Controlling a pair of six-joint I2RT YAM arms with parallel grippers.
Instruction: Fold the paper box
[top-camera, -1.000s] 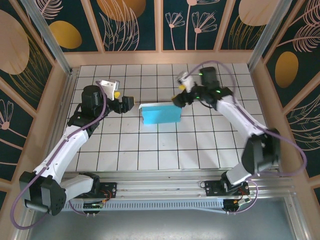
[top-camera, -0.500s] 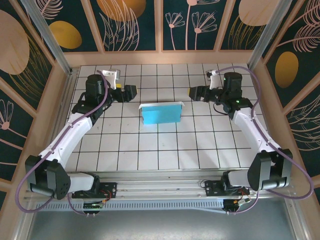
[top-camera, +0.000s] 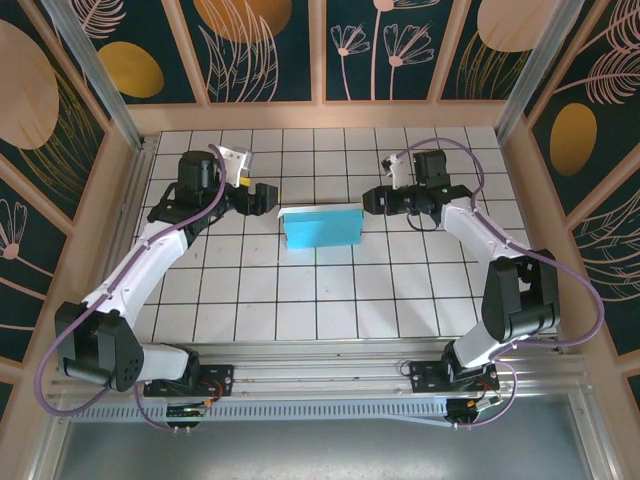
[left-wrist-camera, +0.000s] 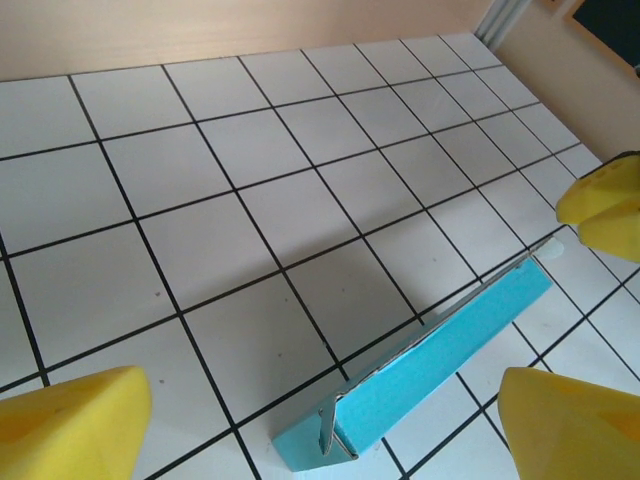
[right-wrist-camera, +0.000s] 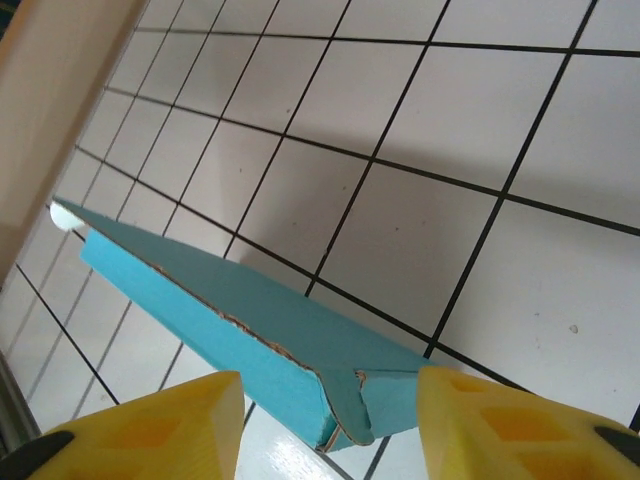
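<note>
The paper box (top-camera: 320, 228), a shallow teal box about two tiles wide, lies in the middle of the tiled table. My left gripper (top-camera: 267, 197) hovers just off its left end, open wide. In the left wrist view the box's folded corner (left-wrist-camera: 345, 435) lies between my yellow fingertips (left-wrist-camera: 70, 425), touching neither. My right gripper (top-camera: 372, 200) sits at the box's right end, open. In the right wrist view the box (right-wrist-camera: 230, 320) has its corner between my right gripper's (right-wrist-camera: 330, 430) pads (right-wrist-camera: 520, 425), with gaps on both sides.
The white tiled table (top-camera: 300, 290) is ringed by wooden walls (top-camera: 320, 115) at the back and sides. A metal rail (top-camera: 320, 375) runs along the near edge by the arm bases. My right gripper's yellow finger (left-wrist-camera: 605, 205) shows beyond the box's far end.
My right gripper swung away to the right, then came back to the box's right end with narrower jaws. My left gripper moved closer to the box's left end. The box has not moved.
</note>
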